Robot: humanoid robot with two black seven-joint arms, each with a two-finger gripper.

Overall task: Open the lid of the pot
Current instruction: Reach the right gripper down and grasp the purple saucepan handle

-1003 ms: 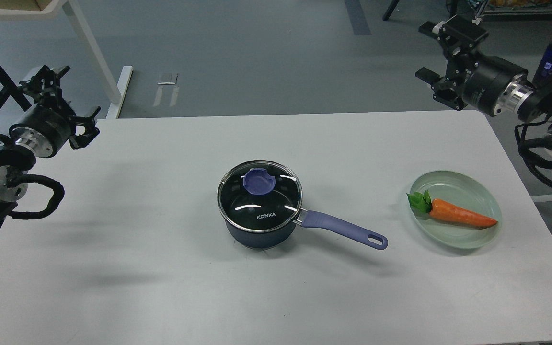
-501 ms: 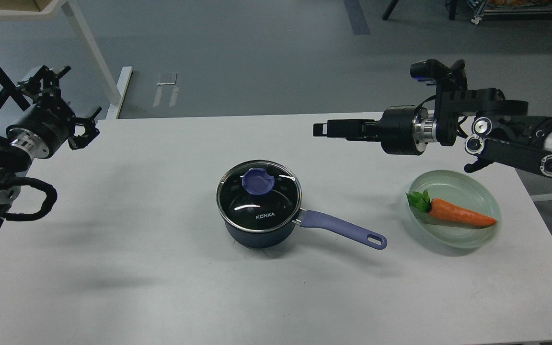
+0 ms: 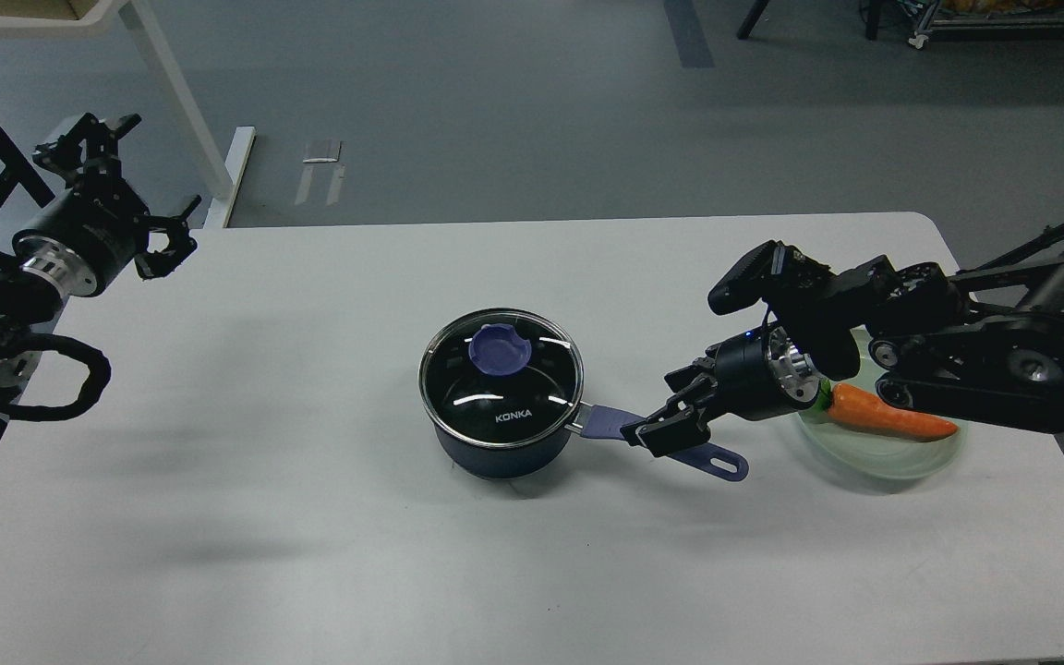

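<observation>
Over on your far side, the left gripper (image 3: 139, 199) hangs past the table's (image 3: 310, 517) corner with its skeletal black fingers spread wide and nothing in them, well apart from everything. Way off to its right, mid-table, you've got the round dark-blue pot (image 3: 501, 434), its shiny glass lid (image 3: 501, 377) seated flat on the rim with a matte purple knob (image 3: 498, 349) on top. The right gripper (image 3: 671, 411) sits just right of the pot, right over the smooth purple handle (image 3: 615, 429), fingers parted a little; can't tell if they're actually touching it. Just behind that gripper's wrist sits a pale green plate (image 3: 901, 457) holding a glossy orange carrot (image 3: 892, 417).
</observation>
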